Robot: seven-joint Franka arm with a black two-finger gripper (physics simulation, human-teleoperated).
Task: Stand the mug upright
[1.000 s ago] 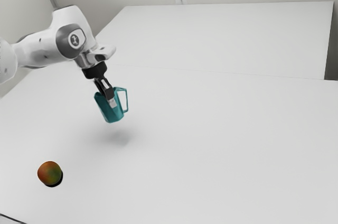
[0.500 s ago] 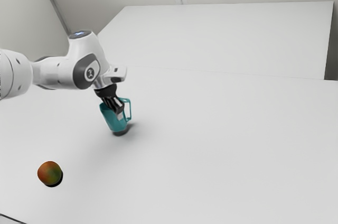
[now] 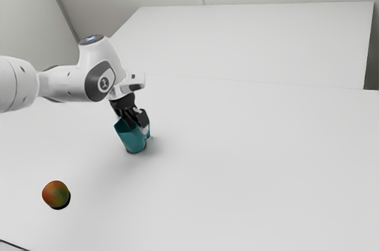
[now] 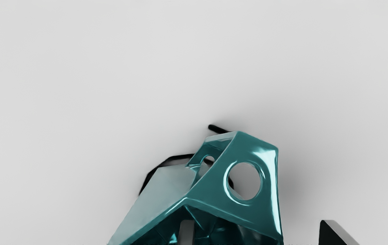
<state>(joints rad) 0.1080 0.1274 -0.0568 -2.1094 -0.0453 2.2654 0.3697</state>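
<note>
The teal mug [image 3: 131, 138] is on the table with its base down and its mouth up; whether it stands quite level I cannot tell. Right at its rim is my gripper [image 3: 140, 122], which partly covers the handle. From the wrist camera, the mug [image 4: 245, 217] has its mouth and the handle with a round hole facing the hand. The gripper [image 4: 258, 234] stands open, one finger inside the mug's mouth and the other outside beyond the handle, with a gap to the wall.
A red and green round fruit [image 3: 56, 194] lies on the white table [image 3: 249, 162], toward the exterior view's lower left. A white panel [image 3: 254, 44] rises at the back.
The mug has come down onto the table and a little toward the exterior view's right along with my hand. The fingers, around its wall before, now stand wide apart.
</note>
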